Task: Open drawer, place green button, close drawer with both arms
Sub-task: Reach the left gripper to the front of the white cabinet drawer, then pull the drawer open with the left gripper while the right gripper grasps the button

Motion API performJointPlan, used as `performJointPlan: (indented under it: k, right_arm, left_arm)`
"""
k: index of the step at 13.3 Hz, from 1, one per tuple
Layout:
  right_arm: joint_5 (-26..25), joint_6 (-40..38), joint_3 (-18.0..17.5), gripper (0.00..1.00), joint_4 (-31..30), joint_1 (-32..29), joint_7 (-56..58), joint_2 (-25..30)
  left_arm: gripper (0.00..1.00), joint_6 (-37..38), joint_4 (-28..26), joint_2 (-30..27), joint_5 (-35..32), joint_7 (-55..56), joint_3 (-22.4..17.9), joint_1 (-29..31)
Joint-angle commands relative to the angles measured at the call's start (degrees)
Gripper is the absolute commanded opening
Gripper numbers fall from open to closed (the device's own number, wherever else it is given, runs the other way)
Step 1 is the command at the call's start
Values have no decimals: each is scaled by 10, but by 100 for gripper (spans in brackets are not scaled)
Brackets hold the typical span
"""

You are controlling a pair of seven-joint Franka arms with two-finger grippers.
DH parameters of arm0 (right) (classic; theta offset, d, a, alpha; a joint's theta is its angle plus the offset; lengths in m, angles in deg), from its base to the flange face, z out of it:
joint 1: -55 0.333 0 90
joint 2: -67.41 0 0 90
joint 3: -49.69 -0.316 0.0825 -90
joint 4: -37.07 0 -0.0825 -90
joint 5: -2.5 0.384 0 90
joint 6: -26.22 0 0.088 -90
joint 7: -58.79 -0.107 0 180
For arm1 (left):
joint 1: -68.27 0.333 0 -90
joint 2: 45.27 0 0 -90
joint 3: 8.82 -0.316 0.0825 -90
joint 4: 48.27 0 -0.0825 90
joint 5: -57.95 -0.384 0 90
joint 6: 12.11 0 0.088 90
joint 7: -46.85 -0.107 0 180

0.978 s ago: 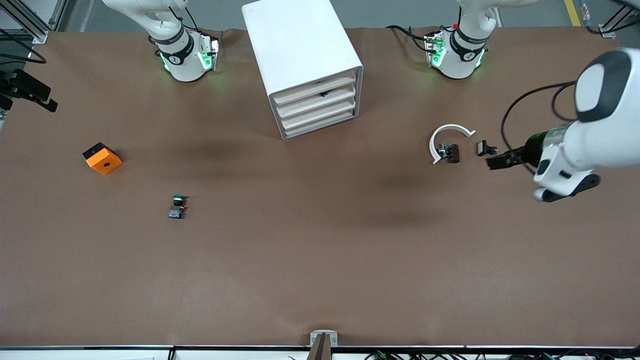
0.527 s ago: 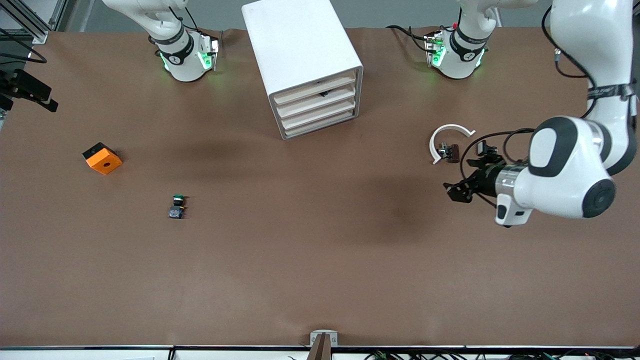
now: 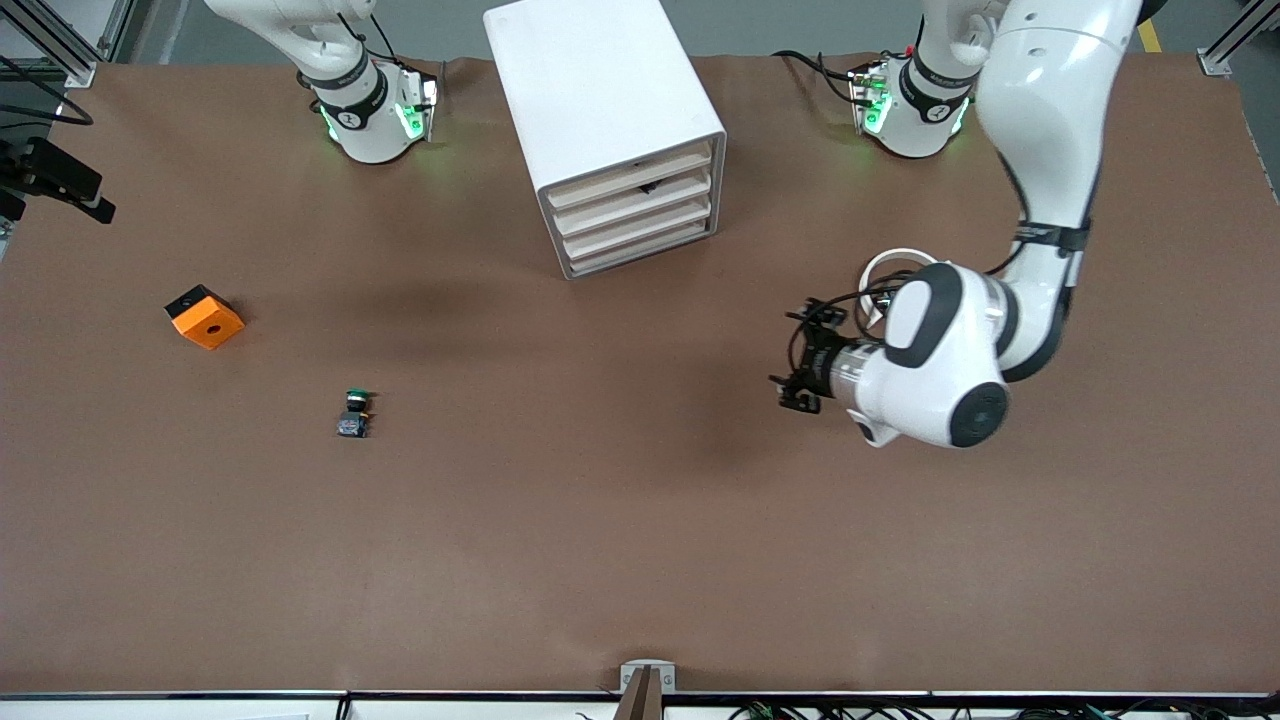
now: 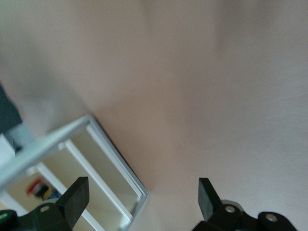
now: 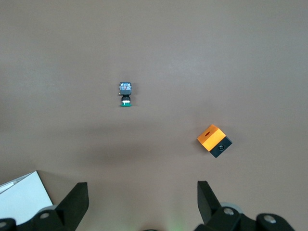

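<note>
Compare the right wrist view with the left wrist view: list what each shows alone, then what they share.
Right wrist view only: the button and the orange cube lying apart on the table, with the right claw open above them. Left wrist view only: the fronts of the cabinet's drawers, framed by the open left claw. Shared: the brown table.

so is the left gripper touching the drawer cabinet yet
Apart. The front view shows the open left gripper over bare table, with a clear stretch of brown surface between it and the white cabinet.
</note>
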Motion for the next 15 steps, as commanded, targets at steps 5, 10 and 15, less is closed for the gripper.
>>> performJointPlan:
  k: [5, 10, 15]
  right_arm:
    - [-3, -19, 2, 100, 25, 6, 6, -120]
    - [8, 52, 1, 100, 31, 8, 4, -193]
    - [41, 318, 2, 100, -140, 61, -102, -198]
  left_arm:
    - [100, 14, 10, 24, 51, 119, -3, -56]
    - [100, 15, 1, 66, 113, 121, 8, -76]
    - [64, 20, -5, 90, 123, 235, 8, -128]
